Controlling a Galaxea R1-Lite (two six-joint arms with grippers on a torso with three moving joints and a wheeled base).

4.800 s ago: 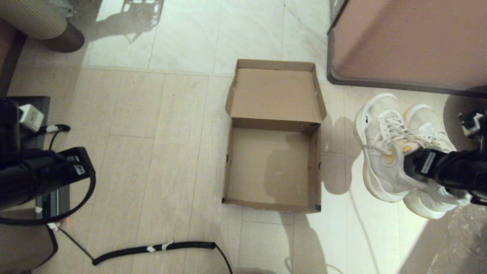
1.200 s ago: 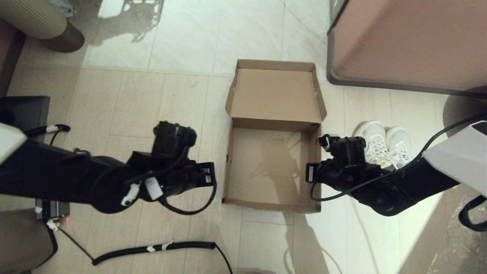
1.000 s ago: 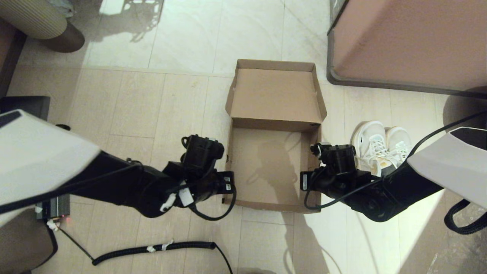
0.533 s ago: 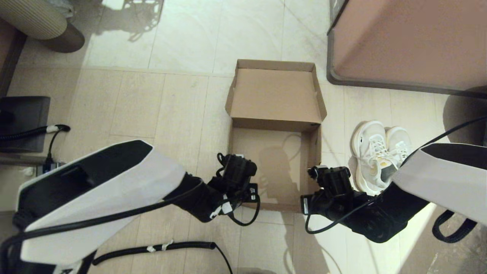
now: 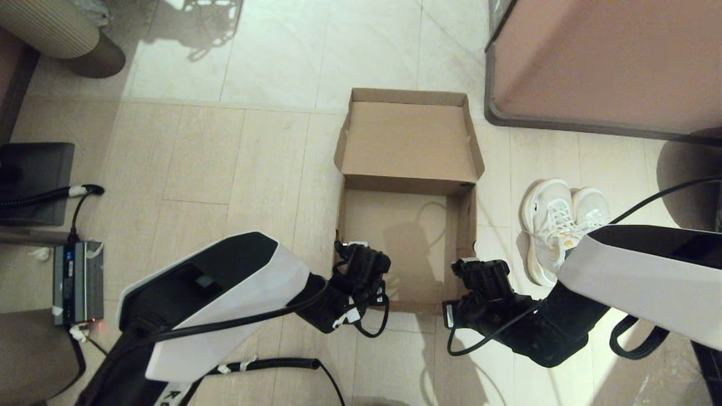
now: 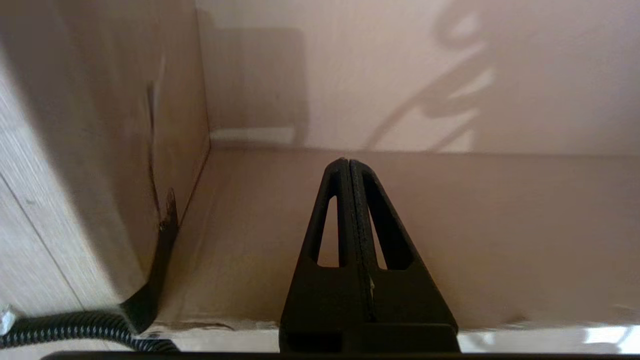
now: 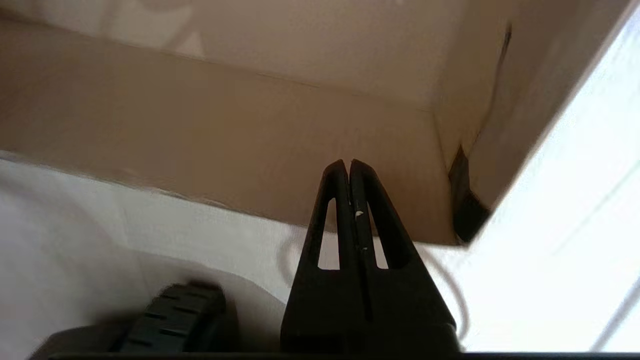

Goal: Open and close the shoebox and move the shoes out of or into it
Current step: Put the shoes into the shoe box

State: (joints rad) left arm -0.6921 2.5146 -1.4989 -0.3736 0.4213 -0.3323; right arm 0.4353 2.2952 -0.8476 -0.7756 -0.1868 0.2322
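Open shoebox (image 5: pixel 407 242) on floor, shoes (image 5: pixel 561 225) just right; left gripper (image 6: pixel 348 165) and right gripper (image 7: pixel 348 165) pressed together, empty, at near wall.

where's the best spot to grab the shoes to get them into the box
Probably at the ankle collars, pinching the two inner collars together from above. The shoes stand upright side by side on the floor, to the right of the open shoebox, openings facing up. Both the left gripper and right gripper are shut, at the box's near wall.
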